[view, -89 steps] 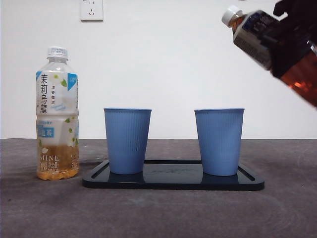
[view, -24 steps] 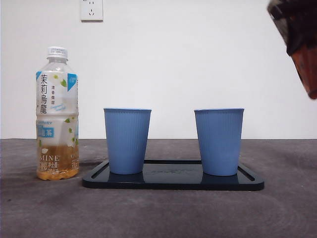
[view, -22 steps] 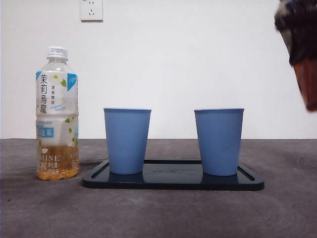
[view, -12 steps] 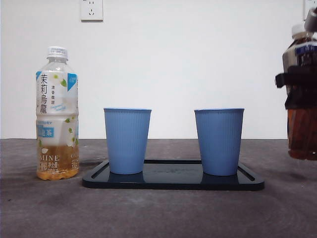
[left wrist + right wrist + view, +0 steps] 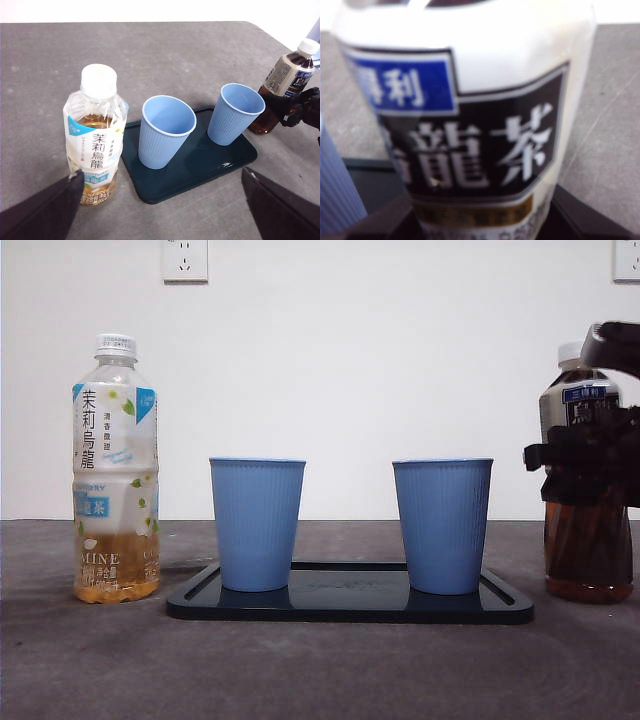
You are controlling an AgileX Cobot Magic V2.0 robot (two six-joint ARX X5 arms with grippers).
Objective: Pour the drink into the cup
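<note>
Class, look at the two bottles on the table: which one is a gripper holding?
The dark tea bottle beside the tray, clasped by the right gripper. The pale jasmine tea bottle stands alone, untouched.

The front view is evenly and softly lit, the white wall (image 5: 400, 360) bright but not blown out. Faint shadows lie on the grey table (image 5: 320, 670) beside the pale tea bottle (image 5: 116, 470) and under the dark tray (image 5: 350, 608), whose glossy floor gives a dull reflection. That view is sharp throughout. In the left wrist view the white cap (image 5: 99, 80) glares, and the wall beyond the far edge of the table washes out to white. The right wrist view is badly out of focus: the dark tea bottle (image 5: 470, 125) fills it, its label soft, its upper part overexposed.
</note>
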